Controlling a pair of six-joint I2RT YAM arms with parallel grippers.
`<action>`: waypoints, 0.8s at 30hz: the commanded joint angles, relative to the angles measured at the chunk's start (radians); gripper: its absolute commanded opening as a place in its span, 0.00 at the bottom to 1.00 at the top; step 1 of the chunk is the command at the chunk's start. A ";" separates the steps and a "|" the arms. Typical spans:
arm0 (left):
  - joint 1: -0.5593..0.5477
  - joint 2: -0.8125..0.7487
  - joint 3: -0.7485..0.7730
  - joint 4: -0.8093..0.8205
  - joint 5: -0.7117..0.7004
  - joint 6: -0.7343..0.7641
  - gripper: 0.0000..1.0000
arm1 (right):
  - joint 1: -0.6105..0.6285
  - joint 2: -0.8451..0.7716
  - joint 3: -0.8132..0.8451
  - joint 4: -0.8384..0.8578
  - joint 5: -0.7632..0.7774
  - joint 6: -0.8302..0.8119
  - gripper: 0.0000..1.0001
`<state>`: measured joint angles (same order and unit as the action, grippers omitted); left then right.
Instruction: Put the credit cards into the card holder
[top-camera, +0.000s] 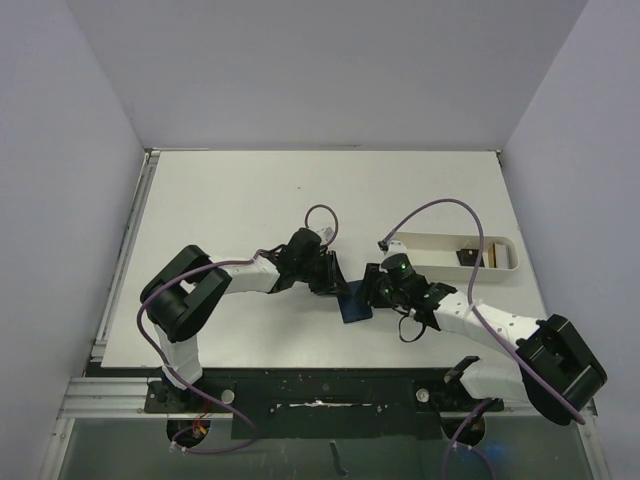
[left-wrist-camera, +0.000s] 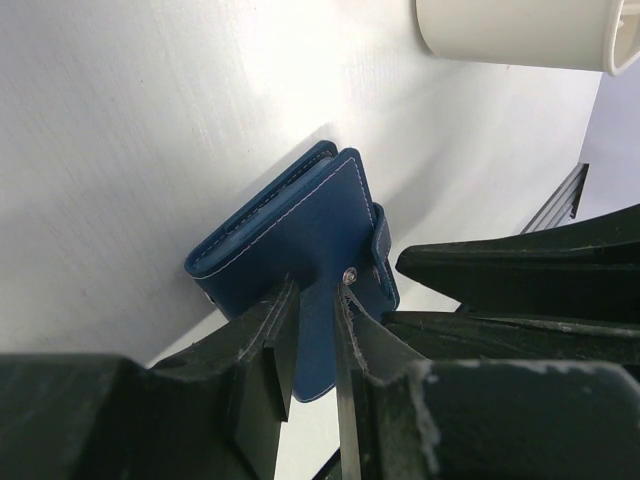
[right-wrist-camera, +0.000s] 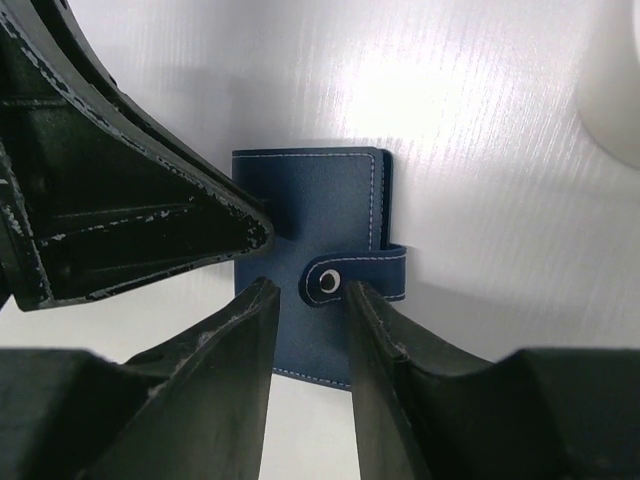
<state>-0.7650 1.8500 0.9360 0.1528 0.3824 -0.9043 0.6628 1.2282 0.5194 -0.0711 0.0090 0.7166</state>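
The card holder (top-camera: 355, 305) is a navy blue wallet, folded shut with its snap strap (right-wrist-camera: 355, 277) fastened, lying between the two grippers at the table's front middle. My left gripper (left-wrist-camera: 315, 290) is nearly shut, holding nothing, on top of the card holder (left-wrist-camera: 300, 220), whose blue cover shows through the gap between the fingers. My right gripper (right-wrist-camera: 308, 290) stands open just over the card holder (right-wrist-camera: 320, 210), with the strap's snap between its fingertips and nothing held. The credit cards, a dark one (top-camera: 467, 256) and a tan one (top-camera: 491, 257), lie in the white tray (top-camera: 430, 262) at the right.
The white oblong tray (left-wrist-camera: 510, 30) lies close behind the right gripper, and its rounded end (right-wrist-camera: 615, 90) shows in the right wrist view. The left arm's finger (right-wrist-camera: 150, 200) crowds the wallet's left side. The two grippers (top-camera: 335, 283) (top-camera: 372, 290) nearly touch.
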 joint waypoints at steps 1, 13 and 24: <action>-0.005 0.023 0.009 -0.033 -0.059 0.030 0.20 | 0.007 -0.047 -0.021 0.030 0.021 0.013 0.34; -0.013 0.019 0.014 -0.043 -0.074 0.023 0.20 | -0.025 -0.099 -0.031 0.033 0.015 0.042 0.25; -0.020 0.032 0.024 -0.054 -0.076 0.026 0.20 | -0.064 -0.047 -0.081 0.140 -0.064 0.040 0.26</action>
<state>-0.7734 1.8500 0.9390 0.1524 0.3668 -0.9051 0.6083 1.1595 0.4435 -0.0322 -0.0097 0.7578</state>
